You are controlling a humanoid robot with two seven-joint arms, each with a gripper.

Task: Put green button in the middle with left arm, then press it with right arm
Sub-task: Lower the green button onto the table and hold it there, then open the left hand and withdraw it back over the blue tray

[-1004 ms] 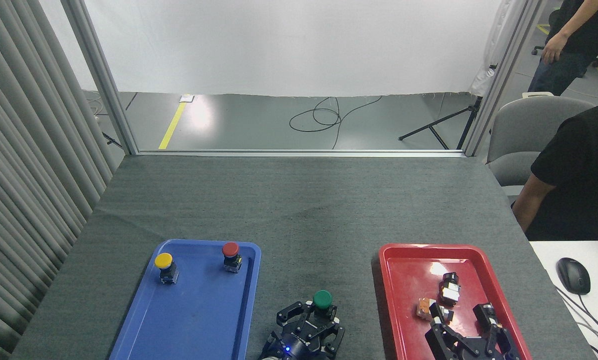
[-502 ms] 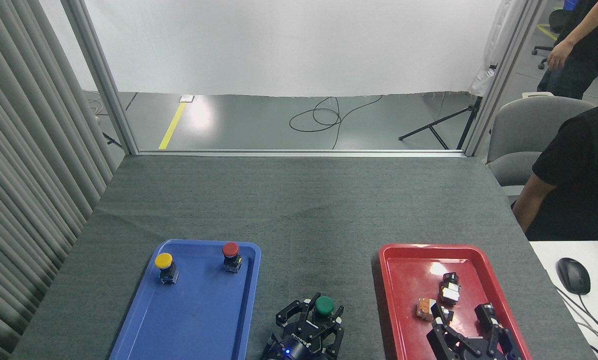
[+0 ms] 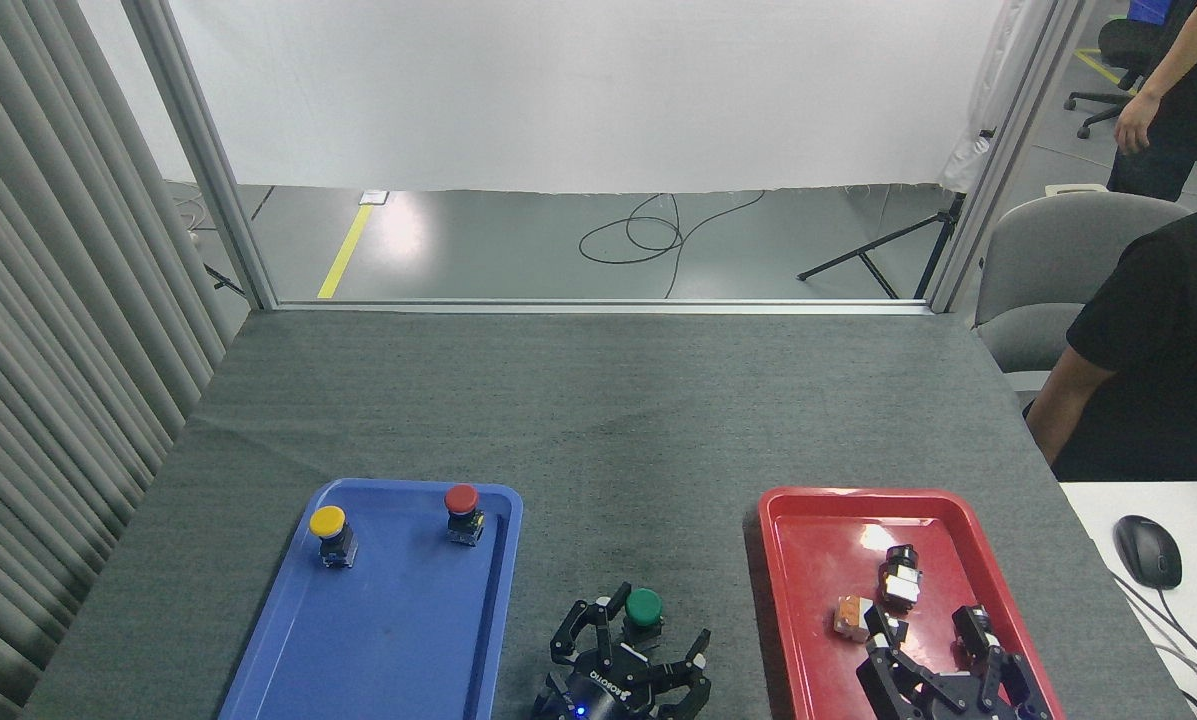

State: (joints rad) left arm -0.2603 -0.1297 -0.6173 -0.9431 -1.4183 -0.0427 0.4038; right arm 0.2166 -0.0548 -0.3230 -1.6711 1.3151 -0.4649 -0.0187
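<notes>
Looking down from the head view, the left tool [image 3: 630, 655] sits at the bottom edge, over the bare grey cloth of the table [image 3: 598, 400] between the two trays. Its black fingers [image 3: 699, 650] are spread wide apart and do not grip anything. White letters reading "ROBOTIQ" and a small blue light can be seen on its body. The green button [image 3: 644, 610] stands upright on the cloth just beyond the palm of this tool, between the spread fingers; one finger on its left is very close to it, and I cannot tell if it touches.

To the left of this tool lies the blue tray [image 3: 388, 650]. In its far part stand the yellow button [image 3: 329, 532] and the red button [image 3: 462, 510], well apart from each other.

To the right lies the red tray [image 3: 818, 600]. The right tool [image 3: 943, 665] is over its near part, fingers parted, holding nothing. Just beyond its fingers lie a few small switch parts [image 3: 896, 582].

Farther right, beside the table, a black computer mouse [image 3: 1148, 551] rests on a white desk [image 3: 1108, 500].
</notes>
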